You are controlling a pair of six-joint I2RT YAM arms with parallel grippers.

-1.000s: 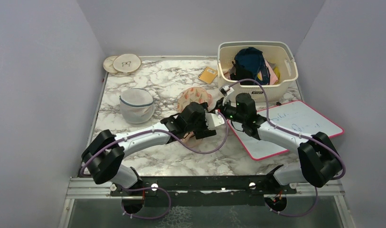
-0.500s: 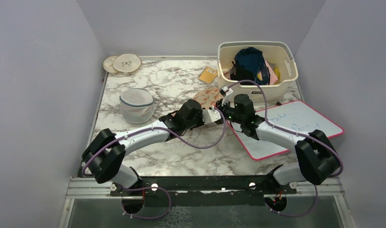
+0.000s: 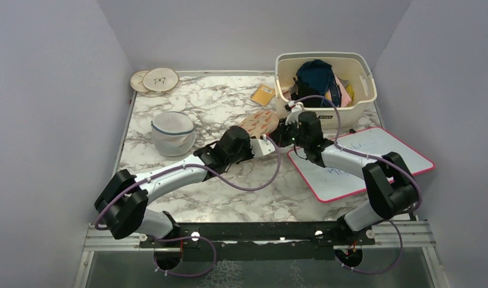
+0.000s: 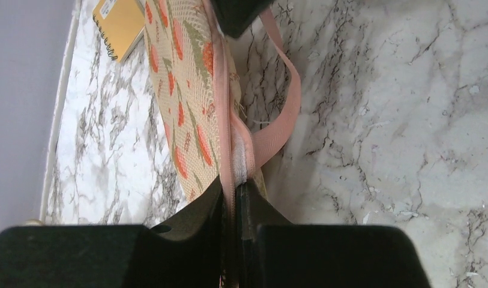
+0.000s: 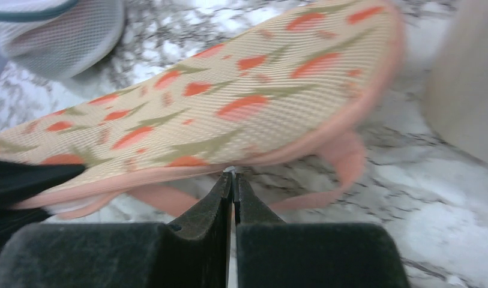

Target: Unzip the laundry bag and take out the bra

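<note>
Top external view: the laundry bag (image 3: 260,122) sat mid-frame on a tilt, just left of the cream basket (image 3: 349,117).
Left hand: the left hand (image 4: 235,192) was pinched tight on the bag's pink edging. A second earlier it had hung wide open over the bag, then it snapped closed.
Right hand: the right hand (image 5: 234,180) was fully closed at the pink rim. Its tips were on a small pale tab that I took for the zip pull, though it was too small to be sure.
Bag: the left wrist view showed it standing on edge, printed face to the left. Its pink strap (image 4: 283,114) looped out to the right over the counter (image 4: 379,120). A second before, it had lain rounder and flatter beneath the left hand.
Zip: no gap showed along the seam, and no bra was in sight.
Meaning: both hands now had a hold, one anchoring the edge and one at the pull. By my judgement the unzipping could begin, with the hands drawing apart along the seam.
Risk: that thin edging looked likely to slip from so narrow a pinch.
</note>
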